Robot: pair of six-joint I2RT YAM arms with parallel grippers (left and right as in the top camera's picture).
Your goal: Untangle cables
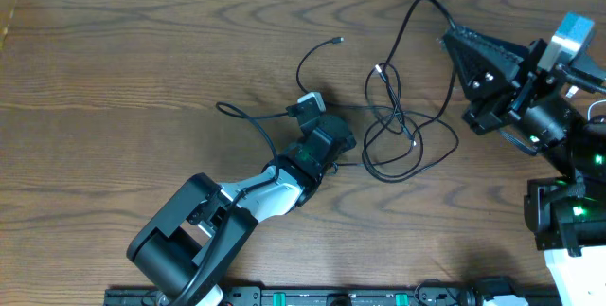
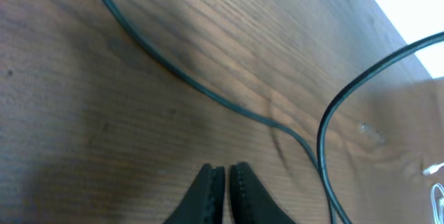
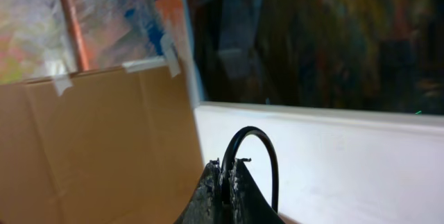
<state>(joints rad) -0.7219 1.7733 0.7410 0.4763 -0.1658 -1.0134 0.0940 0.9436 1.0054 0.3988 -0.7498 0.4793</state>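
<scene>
From above: cables (image 1: 402,134) in crossed loops a little right of the middle of the table (image 1: 142,50), one end reaching left past the centre, another rising to the upper right. Right pincer (image 1: 447,39) at the upper right, closed on that rising black cable (image 1: 407,22). Left pincer (image 1: 312,109) near the centre, just left of the knot, strands close on both sides. Main danger: a tightened knot instead of an opened one, if pulled toward the upper right with the loops crossed and nothing pinned down. Also possible: the whole heap dragged along toward the right edge.

From the left wrist: left pincer (image 2: 225,186) at the bottom centre, tips pressed together, holds nothing, low over bare wood. Black strand (image 2: 208,93) crossing diagonally ahead, a second one curving down the right side, both apart from the tips. Closed like this, unable to pin anything; with a push forward, likely only shoves the strand aside.

From the right wrist: right pincer (image 3: 227,182) at the bottom centre, shut tight on the black cable (image 3: 275,175), arching up and over to the right. No table visible here, so probably lifted. Thin cord in a narrow grip: risk of slipping out under a hard pull, or of strain on a plug caught in a loop.
</scene>
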